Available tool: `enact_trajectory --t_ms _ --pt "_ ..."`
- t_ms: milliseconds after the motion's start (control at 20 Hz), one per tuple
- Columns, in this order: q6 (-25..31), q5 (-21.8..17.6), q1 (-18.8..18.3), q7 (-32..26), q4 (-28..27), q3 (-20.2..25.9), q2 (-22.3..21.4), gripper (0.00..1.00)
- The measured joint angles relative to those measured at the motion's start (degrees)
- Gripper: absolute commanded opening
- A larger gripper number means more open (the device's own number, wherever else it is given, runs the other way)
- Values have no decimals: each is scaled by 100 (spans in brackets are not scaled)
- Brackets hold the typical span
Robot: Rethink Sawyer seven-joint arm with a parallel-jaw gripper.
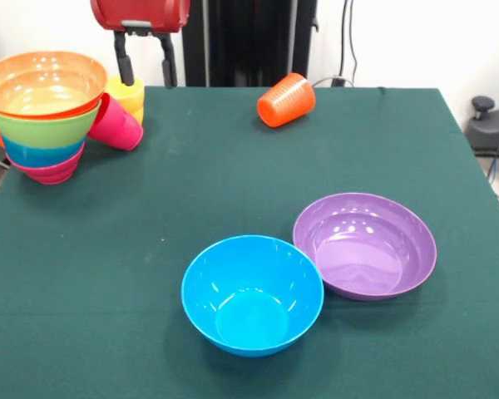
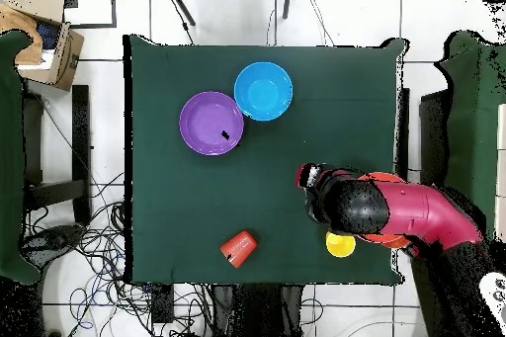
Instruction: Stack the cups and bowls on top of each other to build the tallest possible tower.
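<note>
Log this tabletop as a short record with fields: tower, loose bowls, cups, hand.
tower: bowls nested, orange on top, at a table corner
loose bowls: blue bowl and purple bowl, upright, side by side
cups: orange cup on its side; red-pink cup tilted against the tower; yellow cup behind it
hand: open, empty, above bare table

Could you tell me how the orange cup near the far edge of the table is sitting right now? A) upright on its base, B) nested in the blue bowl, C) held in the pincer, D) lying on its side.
D: the orange cup lies tipped on its side on the green table, apart from the bowls and the pincer.
</note>
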Motion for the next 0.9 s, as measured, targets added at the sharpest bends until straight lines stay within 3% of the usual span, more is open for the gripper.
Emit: enact_trajectory --t_ms 500,900 --pt "1 -327 -58 0 -106 24 41 100" --pt "2 -632 442 0 -1063 -210 833 100"
